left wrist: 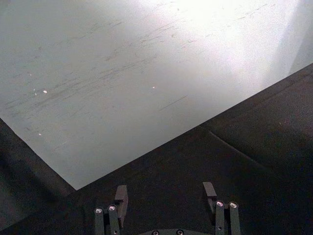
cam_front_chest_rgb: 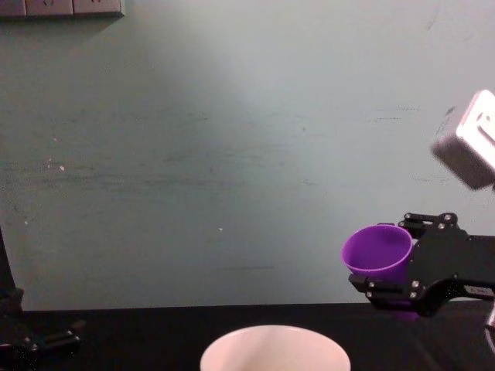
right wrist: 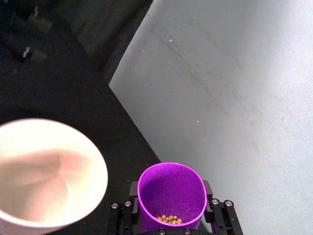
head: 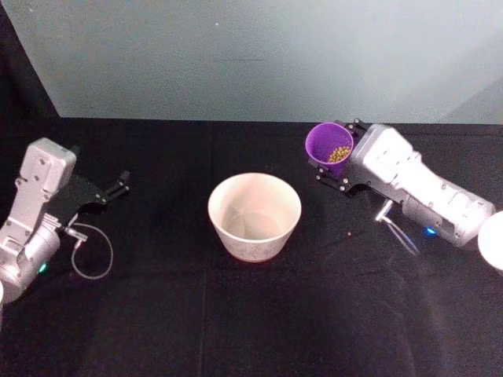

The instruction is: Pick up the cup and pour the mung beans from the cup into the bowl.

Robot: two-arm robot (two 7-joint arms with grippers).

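The right gripper (head: 338,155) clasps the cup (head: 324,141) aloft beside the empty bowl (head: 251,243), beans (right wrist: 169,219) inside. Pouring remains; the left gripper (head: 118,187) sits parted at left.

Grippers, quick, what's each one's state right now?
Left gripper: open, empty.
Right gripper: shut on the small purple plastic cup holding mung beans.

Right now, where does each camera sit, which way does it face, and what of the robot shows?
Head: high, looking down on the table; left gripper at left, right gripper clamping the cup.
Chest: low, facing the wall; right gripper at right.
Left wrist: looks past its open fingers at the wall.
Right wrist: looks over the mung beans toward the bowl.
Shared: head, chest, right wrist show cup and bowl.
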